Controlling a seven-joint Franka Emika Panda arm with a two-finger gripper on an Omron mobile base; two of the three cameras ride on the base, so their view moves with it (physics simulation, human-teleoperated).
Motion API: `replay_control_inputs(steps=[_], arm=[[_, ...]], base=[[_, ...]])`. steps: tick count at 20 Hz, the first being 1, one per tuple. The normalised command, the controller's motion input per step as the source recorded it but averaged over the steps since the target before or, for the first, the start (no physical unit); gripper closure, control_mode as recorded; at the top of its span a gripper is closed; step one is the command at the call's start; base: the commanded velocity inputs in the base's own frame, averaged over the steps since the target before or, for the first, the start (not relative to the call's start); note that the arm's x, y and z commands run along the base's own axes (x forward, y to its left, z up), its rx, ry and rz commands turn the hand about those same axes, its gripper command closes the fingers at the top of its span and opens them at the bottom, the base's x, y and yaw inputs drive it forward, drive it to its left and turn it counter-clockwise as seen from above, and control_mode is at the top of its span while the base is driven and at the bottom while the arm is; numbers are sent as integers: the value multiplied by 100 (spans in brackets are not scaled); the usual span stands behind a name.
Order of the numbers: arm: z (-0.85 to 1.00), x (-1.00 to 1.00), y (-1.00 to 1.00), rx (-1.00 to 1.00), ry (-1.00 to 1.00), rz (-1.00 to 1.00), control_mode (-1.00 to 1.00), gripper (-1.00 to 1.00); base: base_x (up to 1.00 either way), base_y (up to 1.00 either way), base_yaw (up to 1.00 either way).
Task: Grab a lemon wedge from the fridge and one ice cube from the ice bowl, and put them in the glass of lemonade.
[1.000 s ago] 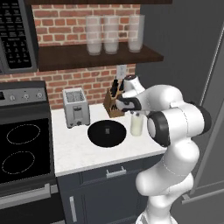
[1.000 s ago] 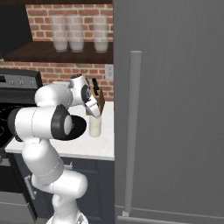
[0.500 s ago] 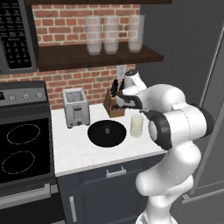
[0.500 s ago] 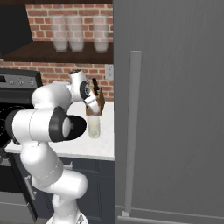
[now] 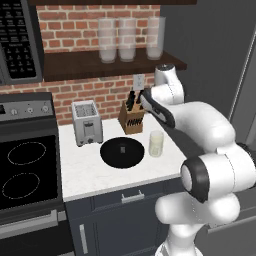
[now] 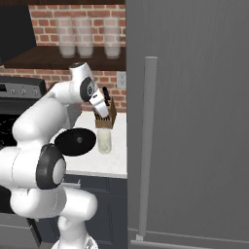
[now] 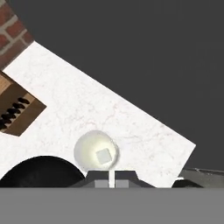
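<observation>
An ice cube floats in the pale creamy glass of lemonade on the white counter, below the clenched, empty pincer

The desk is showing smooth white marble, the knife block matt wood, the ice bowl matt black, the fridge brushed grey, the wall rough brick.

I see the glass upright on the white counter at center frame, filled with pale creamy-yellow liquid. From my hand view, lower center, a small white cube sits inside it. The bowl, black, round, shallow, lies just left of the glass. The fridge, dark grey, door closed, fills the right half of the right base view.
</observation>
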Motion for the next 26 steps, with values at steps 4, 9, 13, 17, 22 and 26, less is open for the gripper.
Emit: replay_control_inputs(steps=[4, 9, 13, 17, 22, 26], arm=[[7, -100, -41, 5, -9, 9, -100, 100], [0, -100, -42, 4, -2, 6, -100, 100], [-19, -100, -31, 0, 0, -2, -100, 100], [0, 0, 0, 0, 0, 0, 100, 100], [0, 0, 0, 0, 0, 0, 100, 100], [0, 0, 0, 0, 0, 0, 100, 100]], base=[[0, 0, 0], [0, 0, 0], [0, 0, 0], [-100, -69, 0], [-98, -66, 0], [-40, -67, 10]])
